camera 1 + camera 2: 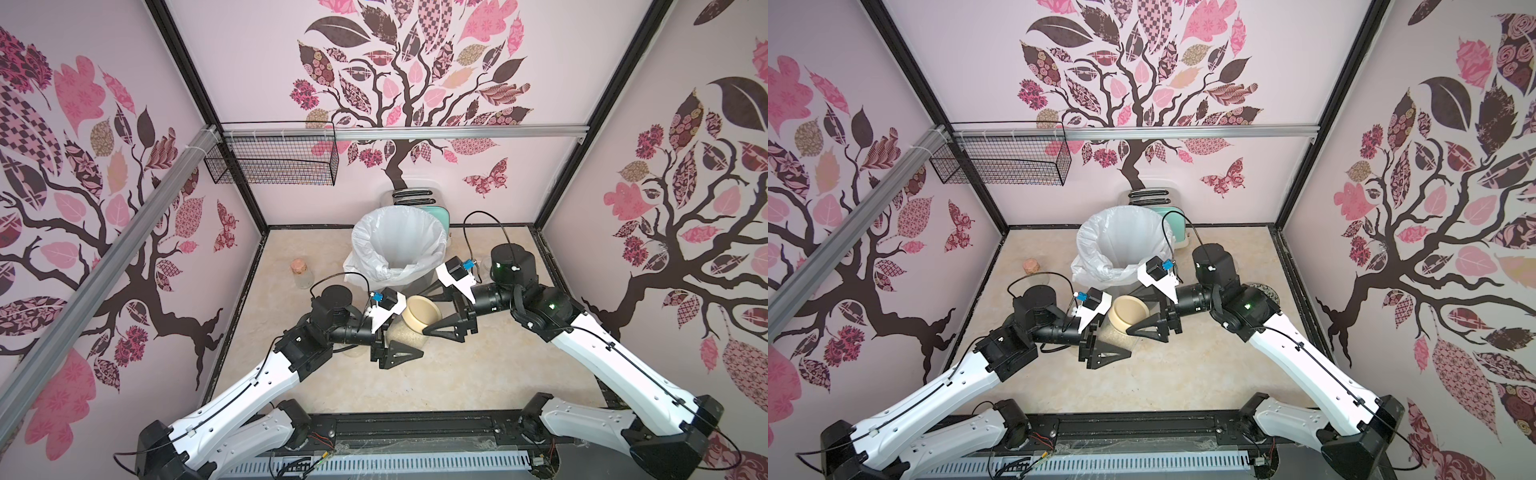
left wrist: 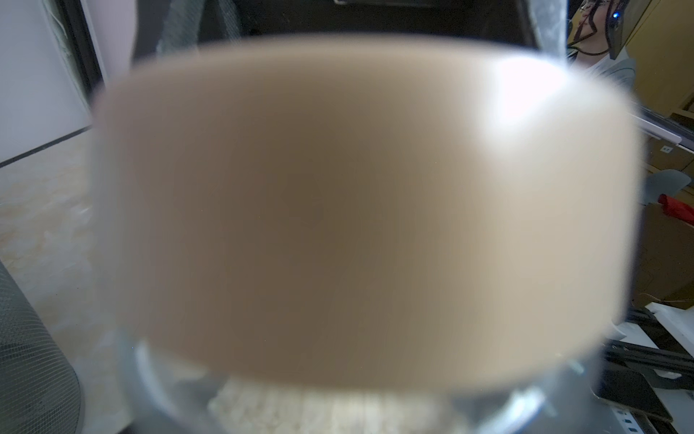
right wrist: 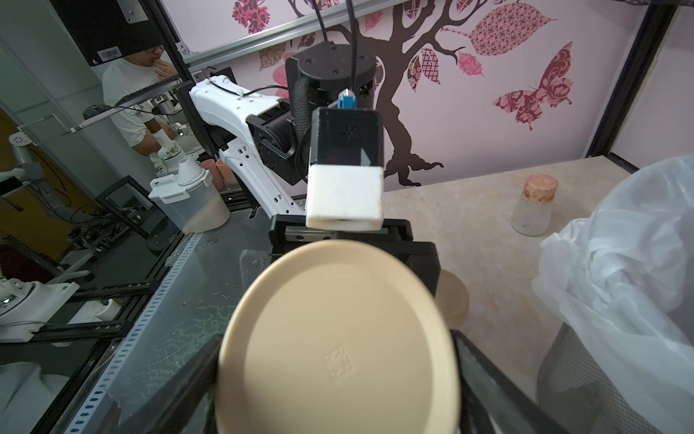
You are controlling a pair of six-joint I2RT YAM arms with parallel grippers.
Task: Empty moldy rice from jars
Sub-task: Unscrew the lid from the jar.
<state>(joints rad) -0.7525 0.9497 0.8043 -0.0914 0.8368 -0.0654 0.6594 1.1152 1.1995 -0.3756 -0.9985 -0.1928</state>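
Observation:
A clear glass jar point(image 1: 411, 337) point(image 1: 1121, 336) hangs tilted well above the table in front of the bin. Pale moldy rice point(image 1: 404, 332) point(image 2: 319, 409) shows through its glass. My left gripper point(image 1: 409, 343) point(image 1: 1119, 340) is shut on the jar's body. The round beige lid point(image 1: 422, 311) point(image 1: 1128, 311) point(image 3: 338, 357) faces my right gripper point(image 1: 426, 316) point(image 3: 336, 338), whose black fingers point(image 3: 484, 379) press on both sides of it. In the left wrist view the lid point(image 2: 356, 206) is a blur that hides the fingers. A second jar's lid point(image 3: 452, 297) shows behind the left gripper.
A mesh bin lined with a white bag point(image 1: 399, 245) point(image 1: 1121, 245) point(image 3: 619, 263) stands right behind the jar. A cork-stoppered flask point(image 1: 302, 274) point(image 3: 533, 210) stands at the back left. A dark patterned bowl point(image 1: 1264, 291) sits behind the right arm. A wire basket point(image 1: 270, 162) hangs on the back wall.

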